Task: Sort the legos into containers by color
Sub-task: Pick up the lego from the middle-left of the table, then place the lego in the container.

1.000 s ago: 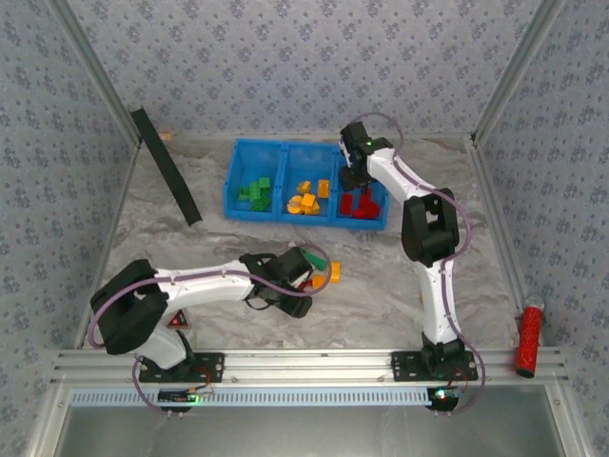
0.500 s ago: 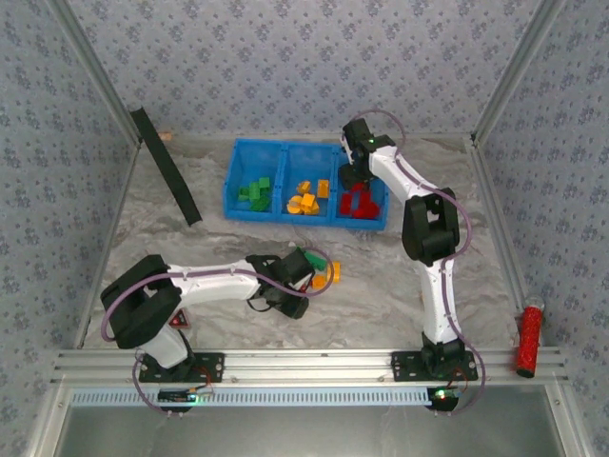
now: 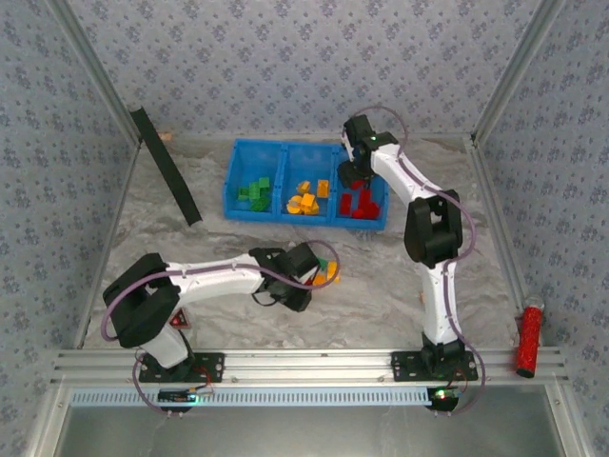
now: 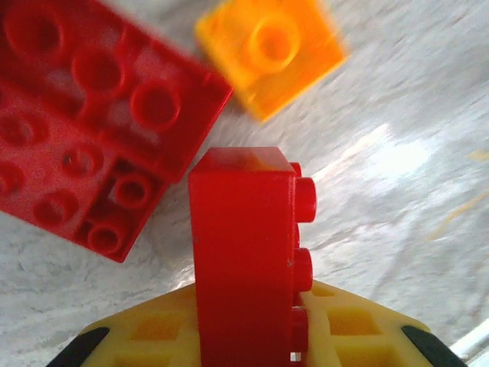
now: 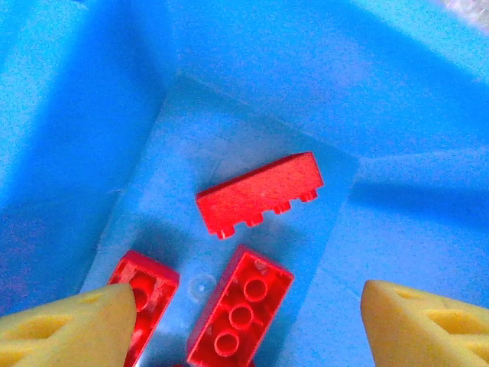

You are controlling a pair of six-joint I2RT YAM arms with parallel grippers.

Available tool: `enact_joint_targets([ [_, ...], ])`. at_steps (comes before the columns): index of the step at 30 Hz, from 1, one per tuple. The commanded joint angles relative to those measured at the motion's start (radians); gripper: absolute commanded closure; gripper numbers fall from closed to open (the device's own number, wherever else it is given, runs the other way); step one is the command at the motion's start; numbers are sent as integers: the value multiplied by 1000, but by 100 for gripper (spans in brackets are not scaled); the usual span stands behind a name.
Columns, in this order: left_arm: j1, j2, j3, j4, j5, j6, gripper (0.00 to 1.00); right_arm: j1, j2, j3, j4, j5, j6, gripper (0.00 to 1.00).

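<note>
Around the red brick [image 4: 244, 252] our left jaws have clamped shut since a moment ago, with a flat red brick [image 4: 84, 130] and an orange brick [image 4: 267, 53] beside it on the worktop [image 4: 412, 176]. Our right jaws hang spread above red bricks [image 5: 260, 191] in the blue tray's [image 3: 233, 181] right compartment.

Test cell from above: back wall [image 3: 304, 57], left wall [image 3: 48, 190] & right wall [image 3: 561, 171], all in pale blue-grey wallpaper w/ small repeating floral print. Bare aluminium posts [image 3: 95, 71] run up both rear corners. Worktop [image 3: 381, 295] covered w/ creased grey-white marbled sheet. Aluminium rail [image 3: 304, 364] spans near edge, slotted strip [image 3: 304, 396] just below, plain grey surface [image 3: 304, 433] beneath. Lighting even, shadows soft. Close up, sheet shows bright glare patch [image 4: 397, 160].
</note>
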Motion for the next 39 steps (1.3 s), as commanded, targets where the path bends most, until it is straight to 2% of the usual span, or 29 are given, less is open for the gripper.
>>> enact_joint_targets([
  [1,-6,-5,131,-72,21,51,83,7,-163,-10,-59,-15,24,20],
  [5,2,26,286,-99,-41,88,82,-15,-317,-119,-76,-6,79,18],
  [9,23,115,452,-62,-103,121,83,-71,-525,-337,-25,-46,184,17],
  [11,32,179,555,-65,-130,139,83,-98,-636,-471,4,-104,239,14],
  [16,78,387,862,-150,-162,152,85,-172,-908,-796,83,-246,359,12],
  [22,145,669,1226,-267,-191,161,86,-165,-1135,-1030,28,-241,457,12],
  [28,180,887,1520,-365,-183,155,86,-159,-1338,-1193,-21,-284,559,15],
  [32,204,965,1623,-386,-158,125,86,-136,-1426,-1262,-52,-296,612,16],
  [36,220,988,1629,-370,-124,107,85,-78,-1474,-1324,-47,-283,659,16],
  [39,227,992,1628,-367,-90,98,79,-34,-1474,-1343,-33,-269,691,16],
])
